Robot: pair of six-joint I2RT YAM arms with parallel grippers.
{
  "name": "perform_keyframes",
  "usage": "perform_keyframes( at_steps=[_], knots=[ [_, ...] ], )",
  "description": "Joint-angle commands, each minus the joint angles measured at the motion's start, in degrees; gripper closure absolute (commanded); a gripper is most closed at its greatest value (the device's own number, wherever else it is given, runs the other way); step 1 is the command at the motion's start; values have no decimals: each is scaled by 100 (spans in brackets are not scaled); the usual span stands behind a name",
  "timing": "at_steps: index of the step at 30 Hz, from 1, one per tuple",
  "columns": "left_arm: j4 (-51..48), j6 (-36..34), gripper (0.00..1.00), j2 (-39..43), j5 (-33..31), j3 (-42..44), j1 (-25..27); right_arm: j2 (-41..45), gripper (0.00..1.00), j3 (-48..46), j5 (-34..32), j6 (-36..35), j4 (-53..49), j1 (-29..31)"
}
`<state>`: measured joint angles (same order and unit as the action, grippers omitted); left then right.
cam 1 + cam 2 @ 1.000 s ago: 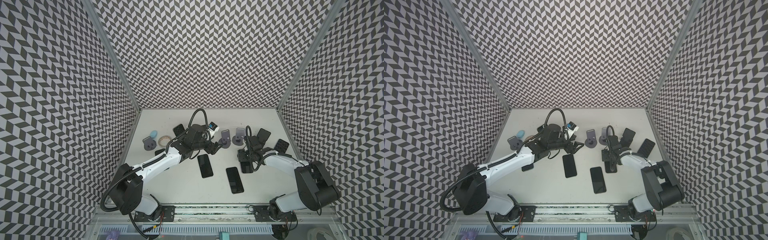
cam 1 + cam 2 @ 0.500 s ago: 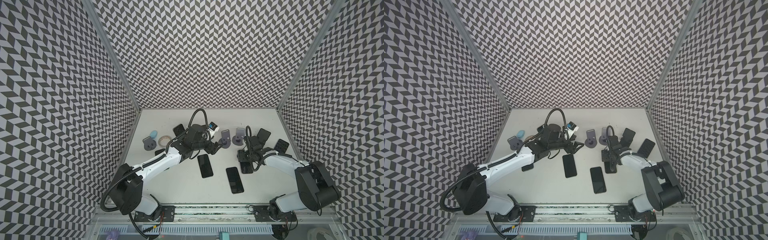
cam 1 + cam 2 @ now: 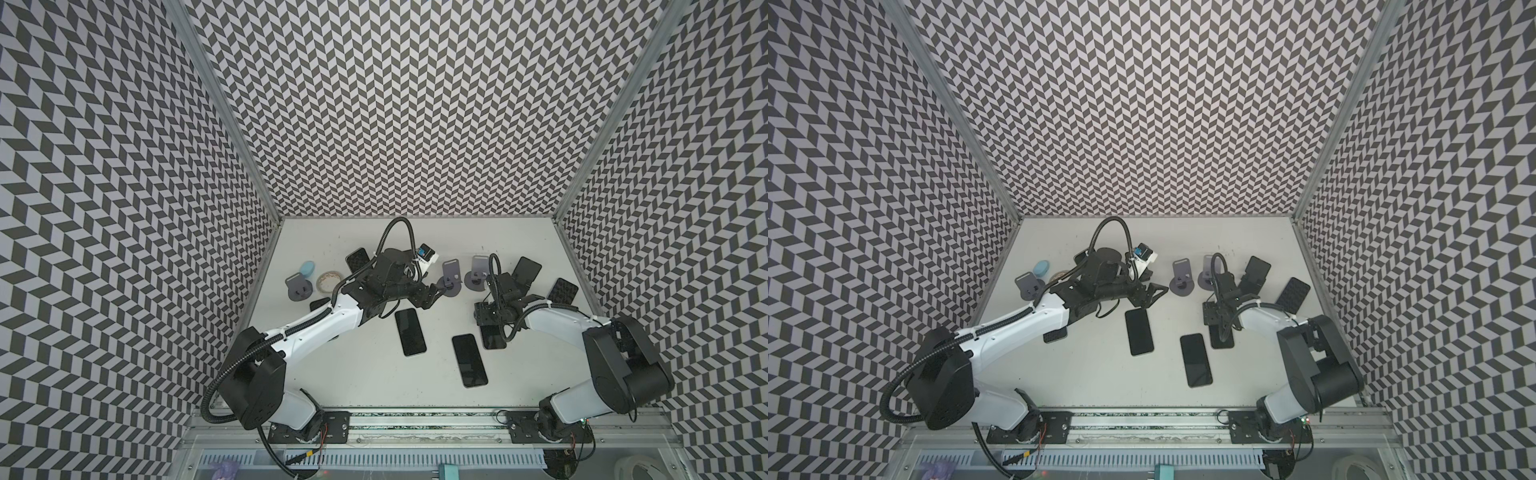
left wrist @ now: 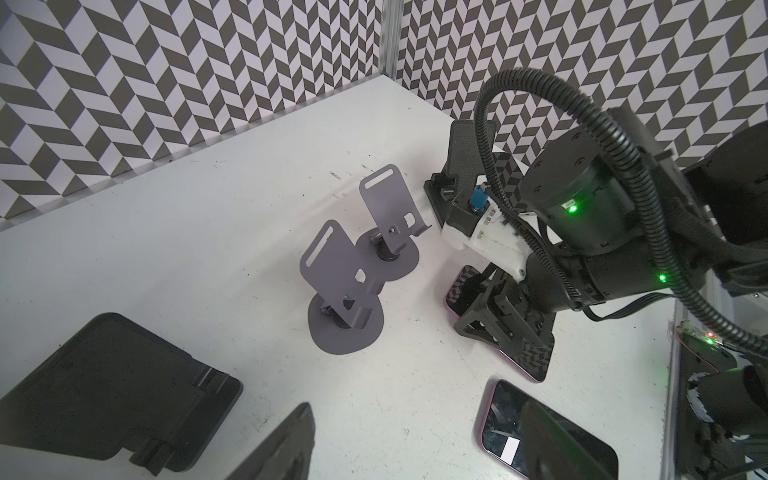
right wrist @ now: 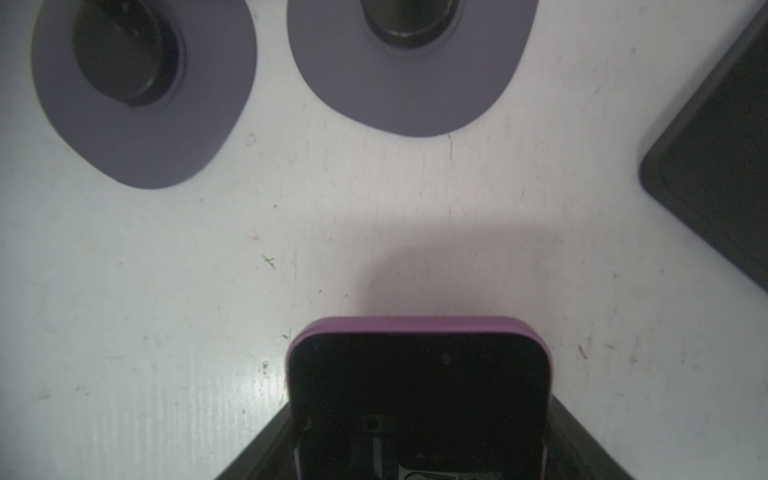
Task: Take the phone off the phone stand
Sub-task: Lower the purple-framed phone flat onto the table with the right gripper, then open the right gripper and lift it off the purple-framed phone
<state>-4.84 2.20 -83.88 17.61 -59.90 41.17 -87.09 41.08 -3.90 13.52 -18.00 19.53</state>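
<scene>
Tape roll (image 3: 328, 281), blue oval (image 3: 308, 268) — neighbours

Both top views bright, even overhead light, edges bent by wide lens. Right wrist view dim; broad soft shadow beyond purple-cased black phone (image 5: 415, 374) on white tabletop (image 5: 124, 332); grey oval stand bases (image 5: 145, 145) blurred.

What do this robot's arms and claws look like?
The left arm and right arm each have white shells on the long links and black drum-shaped joints. A ribbed black hose loops over each wrist. The left gripper and right gripper are black, angular two-finger claws. Green lights glow on the right arm.
</scene>
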Motion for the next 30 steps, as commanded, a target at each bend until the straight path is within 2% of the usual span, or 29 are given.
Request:
perform_keyframes(
  at_steps=[1, 11, 22, 30],
  knots=[
    [-62, -73, 22, 56, 16, -136, 8, -75, 28, 52, -128, 36, 165, -30],
    [-62, -46, 22, 53, 46, -142, 28, -193, 18, 93, -181, 38, 121, -29],
    [-122, -126, 22, 13, -97, -145, 73, -78, 16, 36, -126, 15, 165, -27],
    [-153, -158, 22, -34, -182, -154, 83, 118, 7, -16, -100, 21, 217, -34]
  ],
)
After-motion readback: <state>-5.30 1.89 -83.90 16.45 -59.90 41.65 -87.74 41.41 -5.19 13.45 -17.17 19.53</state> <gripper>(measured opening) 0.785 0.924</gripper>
